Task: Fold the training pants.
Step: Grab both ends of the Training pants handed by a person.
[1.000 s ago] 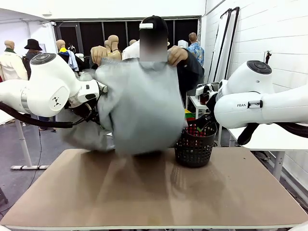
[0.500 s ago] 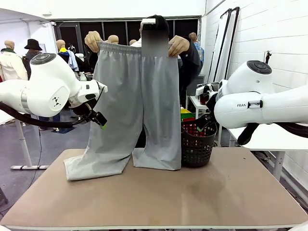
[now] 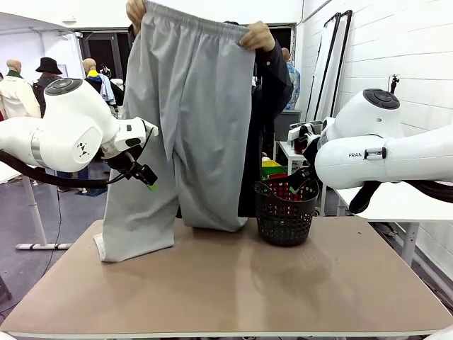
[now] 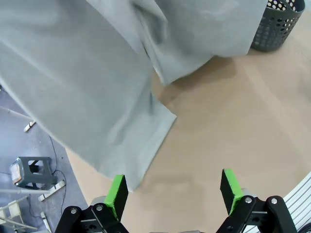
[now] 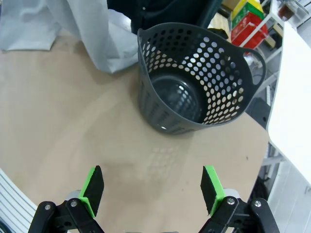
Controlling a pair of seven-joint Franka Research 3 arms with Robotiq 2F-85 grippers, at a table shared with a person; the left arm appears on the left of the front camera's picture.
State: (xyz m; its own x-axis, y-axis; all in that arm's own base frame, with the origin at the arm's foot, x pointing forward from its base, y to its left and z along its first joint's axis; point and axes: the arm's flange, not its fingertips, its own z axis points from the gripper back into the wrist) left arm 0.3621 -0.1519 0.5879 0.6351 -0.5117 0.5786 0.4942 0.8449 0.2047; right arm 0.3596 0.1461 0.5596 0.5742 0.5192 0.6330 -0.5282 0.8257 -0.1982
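Higher now than half a second ago, the training pants (image 3: 185,120) are hanging from the person's hands (image 3: 258,35), left of the black mesh basket (image 3: 285,212), with their hems resting on the table (image 3: 297,283). From the front, my left gripper (image 3: 146,177) is hovering beside the leg farther from the basket. Through the left wrist, its jaws are standing wide and empty above that leg's hem. Through the right wrist, the right gripper (image 5: 151,187) is gaping wide just short of the basket, holding nothing. I'm judging the jersey light, limp and prone to bunching, so I'm favouring a pinch at the hems or the waistband.

person (image 3: 274,85) largely behind training pants (image 3: 191,120), hand (image 3: 136,10) cropped
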